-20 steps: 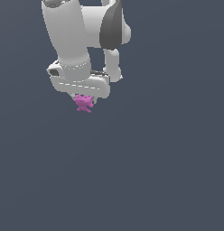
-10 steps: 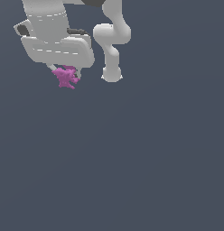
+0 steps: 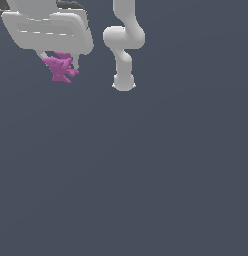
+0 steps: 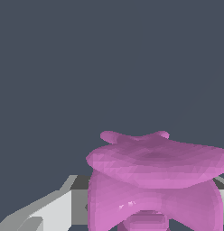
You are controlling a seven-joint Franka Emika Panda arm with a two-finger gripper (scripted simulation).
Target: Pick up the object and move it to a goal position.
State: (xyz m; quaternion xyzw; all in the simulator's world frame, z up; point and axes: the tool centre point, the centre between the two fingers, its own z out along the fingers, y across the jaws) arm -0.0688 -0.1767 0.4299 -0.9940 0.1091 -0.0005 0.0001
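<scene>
Clamped on the object, the gripper sits near the top corner on the exterior view's left, its white body wide above the small magenta-pink lump. Spiky lobes of the object stick out below the gripper's body, and a pale finger shows against each side of the lump. In the wrist view the object fills the near field as a broad pink cap over two rounded legs, with a grey-white finger beside it. Behind and towards the exterior view's right, the arm bends down to its base, well apart from the object. All around lies the plain dark slate ground.
</scene>
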